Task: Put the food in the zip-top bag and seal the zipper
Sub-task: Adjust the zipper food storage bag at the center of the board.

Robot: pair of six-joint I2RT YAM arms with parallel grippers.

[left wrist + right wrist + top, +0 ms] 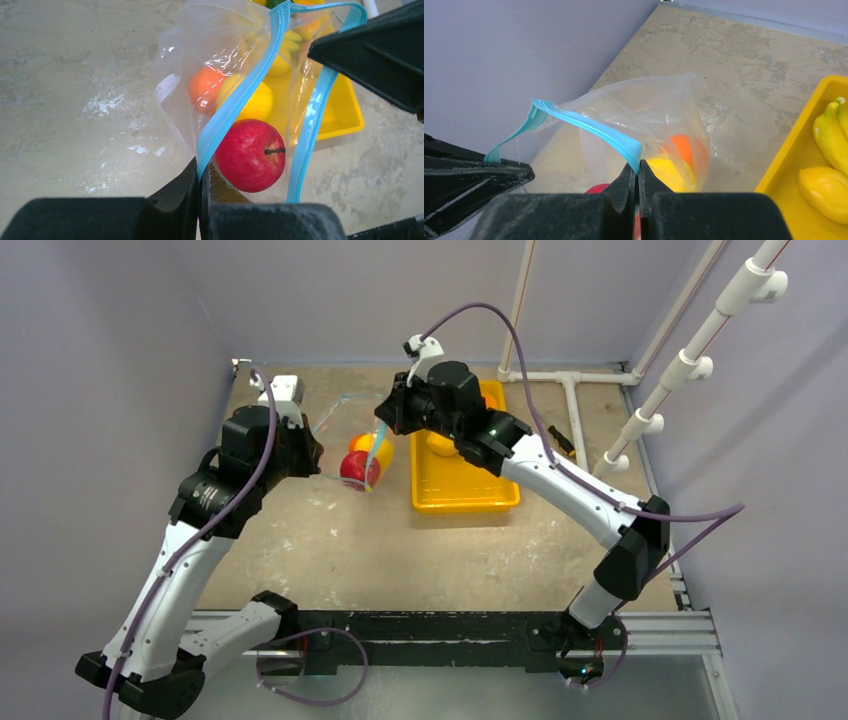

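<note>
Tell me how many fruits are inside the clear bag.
3: a red apple nearest the zipper, a yellow fruit behind it, an orange fruit beside that one. More may be hidden.

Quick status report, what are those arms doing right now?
Left gripper shut on zipper, right gripper likewise. Bag held open, apple and orange inside. Bananas in tray. Mouth unobstructed.

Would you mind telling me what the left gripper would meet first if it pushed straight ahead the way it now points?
Probably the red apple in the zip-top bag, just beyond the zipper the left gripper pinches, though depth is unclear.
</note>
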